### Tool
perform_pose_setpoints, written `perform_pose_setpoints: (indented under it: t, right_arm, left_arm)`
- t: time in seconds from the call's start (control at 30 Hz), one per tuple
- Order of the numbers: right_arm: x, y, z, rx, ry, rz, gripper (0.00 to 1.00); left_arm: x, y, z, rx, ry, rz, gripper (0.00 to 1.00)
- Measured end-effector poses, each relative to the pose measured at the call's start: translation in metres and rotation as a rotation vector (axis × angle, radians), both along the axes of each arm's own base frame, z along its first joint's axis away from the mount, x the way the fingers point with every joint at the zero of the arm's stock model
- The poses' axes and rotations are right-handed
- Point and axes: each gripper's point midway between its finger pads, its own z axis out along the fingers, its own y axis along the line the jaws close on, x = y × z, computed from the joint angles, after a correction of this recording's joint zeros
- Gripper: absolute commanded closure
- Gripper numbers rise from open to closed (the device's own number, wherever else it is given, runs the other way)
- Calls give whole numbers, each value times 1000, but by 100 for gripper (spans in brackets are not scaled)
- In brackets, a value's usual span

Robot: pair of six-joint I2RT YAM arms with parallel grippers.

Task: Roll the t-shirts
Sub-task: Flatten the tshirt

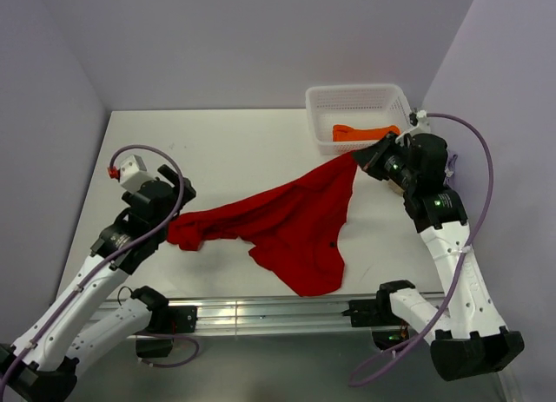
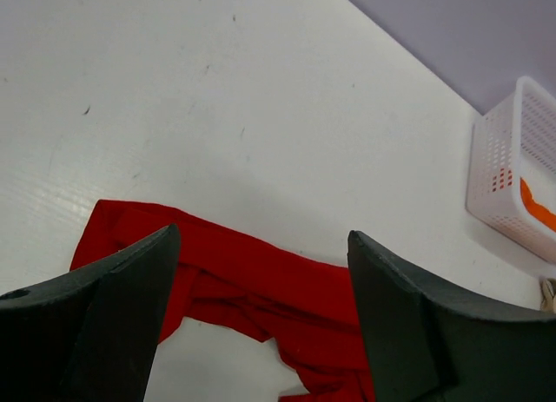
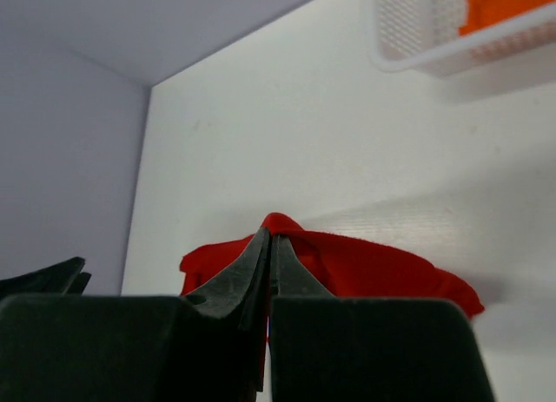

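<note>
A bright red t-shirt (image 1: 295, 228) lies spread and crumpled across the middle of the white table. My right gripper (image 1: 360, 159) is shut on its far right corner and holds that corner lifted; in the right wrist view the cloth (image 3: 382, 267) bulges over the closed gripper (image 3: 271, 237). My left gripper (image 1: 178, 213) hovers over the shirt's left end, open, and the red fabric (image 2: 261, 280) lies loose below the open left gripper (image 2: 262, 235), untouched. An orange t-shirt (image 1: 365, 131) lies in the basket.
The white mesh basket (image 1: 356, 94) stands at the table's back right, just behind the right gripper; it also shows in the wrist views, basket (image 2: 495, 176) and basket (image 3: 417, 55). A bit of beige cloth (image 1: 396, 187) peeks out beside the right wrist. Lavender walls close in on three sides.
</note>
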Motion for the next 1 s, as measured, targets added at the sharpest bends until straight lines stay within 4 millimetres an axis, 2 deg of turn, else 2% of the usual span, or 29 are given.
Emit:
perform_pose_setpoints:
  t: [0.13, 0.23, 0.33, 0.43, 0.57, 0.8, 0.9, 1.0]
  right_arm:
    - [5, -31, -33, -7, 59, -84, 100]
    - [6, -58, -56, -14, 102, -160, 100]
    - [7, -79, -71, -19, 126, -225, 100]
    - [7, -95, -81, -24, 138, -275, 100]
    - [9, -104, -83, -32, 128, -296, 100]
    - [11, -102, -79, -31, 103, -277, 100]
    - [12, -101, -79, -30, 97, -267, 100]
    - [12, -99, -81, -28, 99, -259, 100]
  left_arm:
    - [6, -9, -25, -3, 57, -21, 16]
    - [9, -19, -55, 0, 126, -54, 18]
    - [6, -24, -78, 4, 177, -78, 34]
    - [5, -28, -94, -6, 205, -95, 41]
    - [10, -30, -102, -40, 206, -109, 41]
    - [31, -20, -118, -115, 232, -90, 46]
    - [41, -20, -133, -138, 273, -94, 40]
    - [45, -22, -151, -150, 326, -107, 38]
